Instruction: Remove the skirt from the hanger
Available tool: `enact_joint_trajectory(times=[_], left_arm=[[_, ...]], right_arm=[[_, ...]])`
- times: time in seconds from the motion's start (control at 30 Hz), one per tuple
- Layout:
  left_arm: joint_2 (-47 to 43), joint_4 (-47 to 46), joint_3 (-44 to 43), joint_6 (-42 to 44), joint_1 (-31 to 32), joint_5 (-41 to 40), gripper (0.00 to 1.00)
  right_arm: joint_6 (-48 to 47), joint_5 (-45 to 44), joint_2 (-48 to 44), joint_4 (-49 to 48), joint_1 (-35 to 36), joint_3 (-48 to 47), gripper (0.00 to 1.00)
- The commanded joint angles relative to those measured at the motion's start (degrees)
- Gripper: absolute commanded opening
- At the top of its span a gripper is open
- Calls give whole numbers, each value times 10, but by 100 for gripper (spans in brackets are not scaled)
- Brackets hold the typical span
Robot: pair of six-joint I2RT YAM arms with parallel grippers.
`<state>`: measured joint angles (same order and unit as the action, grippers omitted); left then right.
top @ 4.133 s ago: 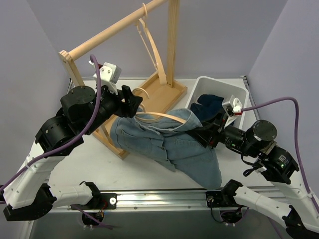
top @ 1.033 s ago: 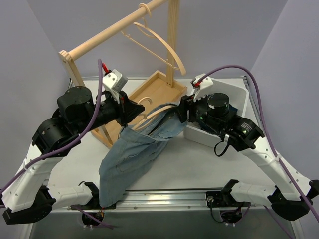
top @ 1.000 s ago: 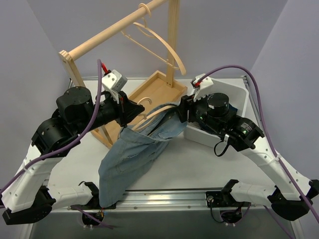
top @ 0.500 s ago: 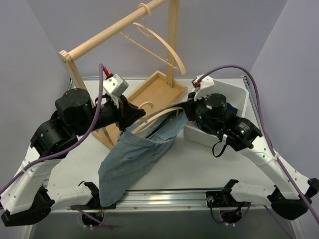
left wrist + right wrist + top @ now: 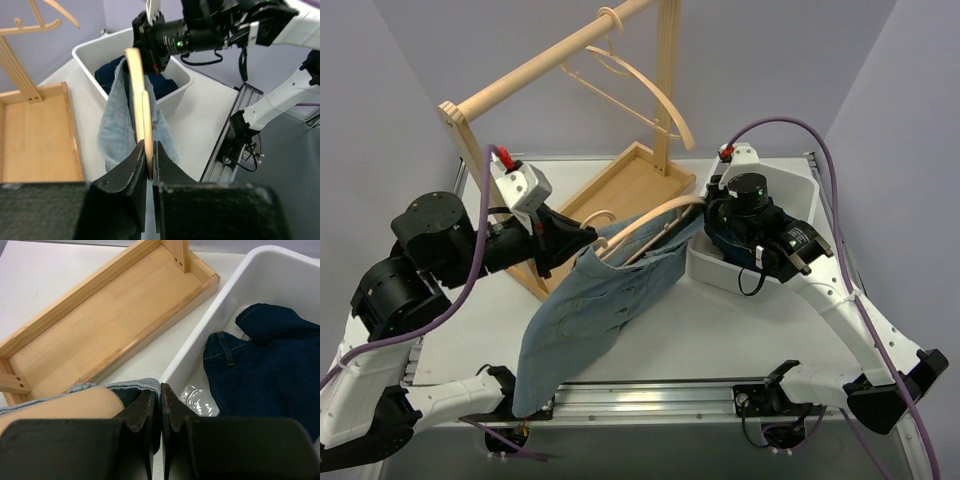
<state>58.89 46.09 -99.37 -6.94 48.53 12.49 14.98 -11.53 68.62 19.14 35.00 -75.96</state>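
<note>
Left wrist view, nearest first: I have the left gripper [image 5: 148, 162] pinching the near end of the wooden hanger [image 5: 135, 95], which runs away up the frame with the denim skirt [image 5: 112, 127] draped down its left side. Top external view shows what has changed over the last second: the left arm has drawn back toward the left of the frame, and the right gripper [image 5: 705, 213], half spread a second ago, is now pressed together at the far end of the hanger, where the skirt's waistband [image 5: 117, 386] sits. I judge this a fresh nip on the waistband edge; if so, the garment can now be pulled off the bar while the left side holds the hanger. The skirt hangs from the hanger at mid-frame down to the rail at the lower left. Right wrist view is the weak evidence: the fingertips meet right beside the denim hem, but I cannot confirm that cloth sits between them. Beyond lies the white bin [image 5: 235, 285] holding dark denim garments [image 5: 270, 350], cut off at the right edge. How the skirt is fixed to the hanger is hidden.
</note>
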Motion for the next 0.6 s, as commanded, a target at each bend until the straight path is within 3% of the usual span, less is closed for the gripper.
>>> enact_joint_trajectory(times=[0.0, 0.27, 0.57], left_arm=[[-31, -39, -46, -3, -1, 34, 2], [-55, -75, -22, -25, -1, -7, 2], [-79, -212, 90, -88, -1, -162, 2]], right_arm=[[5, -2, -14, -9, -27, 23, 0], [15, 60, -38, -42, -28, 66, 0], [63, 195, -133, -96, -21, 114, 0]])
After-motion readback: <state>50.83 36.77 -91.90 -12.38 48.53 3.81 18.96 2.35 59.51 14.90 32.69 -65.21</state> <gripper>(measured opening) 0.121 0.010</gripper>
